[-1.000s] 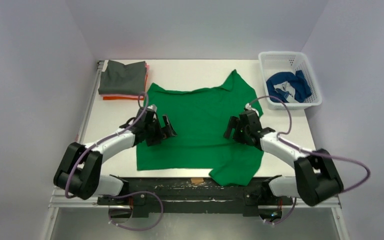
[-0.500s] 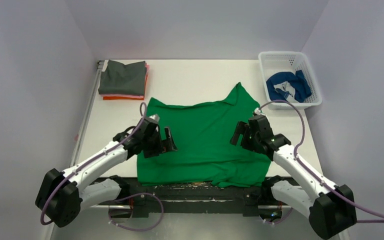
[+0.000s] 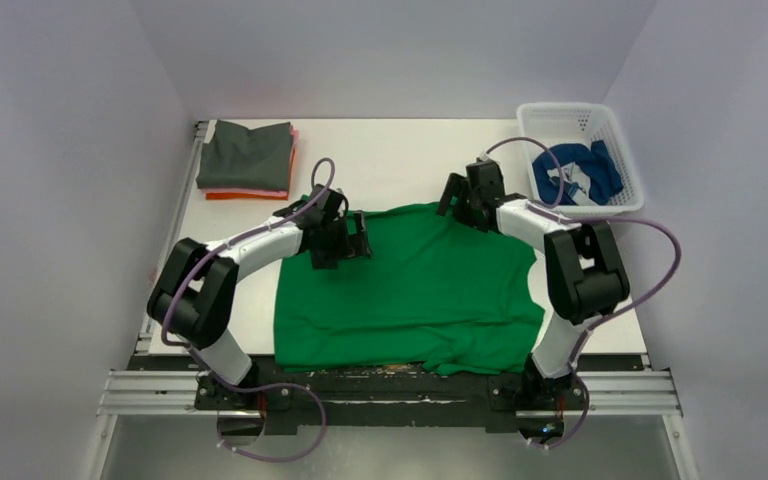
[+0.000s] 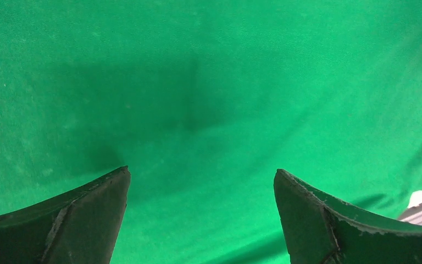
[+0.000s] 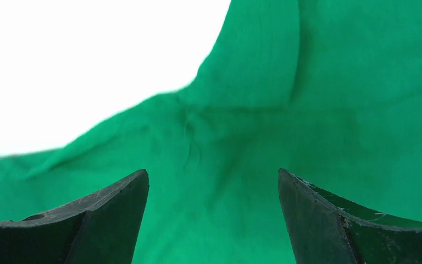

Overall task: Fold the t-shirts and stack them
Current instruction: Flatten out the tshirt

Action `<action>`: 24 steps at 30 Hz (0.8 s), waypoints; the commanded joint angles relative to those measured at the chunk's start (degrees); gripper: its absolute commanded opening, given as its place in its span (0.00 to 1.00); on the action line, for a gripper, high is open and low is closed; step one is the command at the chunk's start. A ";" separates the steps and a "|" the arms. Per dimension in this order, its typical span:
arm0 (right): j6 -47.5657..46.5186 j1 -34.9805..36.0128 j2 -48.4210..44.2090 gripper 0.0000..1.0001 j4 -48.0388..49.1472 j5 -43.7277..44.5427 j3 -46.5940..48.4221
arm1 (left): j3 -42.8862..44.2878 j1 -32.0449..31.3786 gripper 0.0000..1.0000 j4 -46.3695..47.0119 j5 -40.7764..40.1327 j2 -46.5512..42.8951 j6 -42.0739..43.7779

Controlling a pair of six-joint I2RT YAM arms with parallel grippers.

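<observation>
A bright green t-shirt (image 3: 410, 290) lies spread across the middle of the white table (image 3: 400, 160), and its near hem hangs at the front edge. My left gripper (image 3: 348, 243) is open over the shirt's far left corner; in the left wrist view (image 4: 202, 181) only flat green cloth (image 4: 209, 82) lies between the fingers. My right gripper (image 3: 457, 203) is open over the far right corner; in the right wrist view (image 5: 213, 181) it is above wrinkled green cloth (image 5: 307, 110) at the shirt's edge. Neither holds anything.
A stack of folded shirts (image 3: 248, 158), dark grey on top with pink and orange beneath, sits at the far left. A white lattice basket (image 3: 615, 125) at the far right holds a crumpled blue shirt (image 3: 572, 170).
Both arms swung from the shirt's middle to its far edge. The green shirt slid toward the front edge.
</observation>
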 commanded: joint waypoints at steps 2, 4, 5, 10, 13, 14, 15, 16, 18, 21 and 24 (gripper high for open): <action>-2.01 -0.67 8.17 0.85 6.20 -0.48 8.69 | 1.92 2.63 1.00 2.49 2.69 4.30 1.74; -1.98 -0.66 11.35 0.84 5.89 0.14 11.36 | 1.81 3.29 1.00 2.90 3.47 5.60 1.91; -2.15 -0.71 12.97 0.84 5.73 0.38 13.20 | 1.86 3.53 1.00 2.92 4.03 6.16 2.14; -3.51 -0.67 23.36 0.83 6.81 3.09 26.52 | 0.60 4.16 1.00 3.07 4.64 7.07 2.24; -3.75 -0.65 29.27 0.82 7.48 3.07 36.52 | 0.07 4.12 1.00 2.60 3.71 6.76 2.25; -3.82 -0.67 30.88 0.82 7.63 2.99 39.15 | 0.05 4.15 1.00 2.14 3.32 6.72 2.23; -3.96 -0.67 32.20 0.82 7.70 2.86 41.59 | 0.14 4.19 1.00 1.91 2.92 6.55 2.24; -4.05 -0.66 33.04 0.82 7.65 2.12 43.52 | 0.26 4.21 1.00 1.71 2.62 6.44 2.23; -4.69 -0.70 33.18 0.82 6.14 1.05 46.02 | 1.26 4.45 1.00 0.79 2.32 6.24 2.31; -6.81 -0.67 25.96 0.82 7.26 1.30 39.61 | 3.98 5.29 1.00 -0.49 1.08 5.94 1.85; -7.86 -0.58 16.57 0.82 11.07 0.23 26.48 | 8.20 6.94 1.00 -0.62 -0.66 6.90 0.94</action>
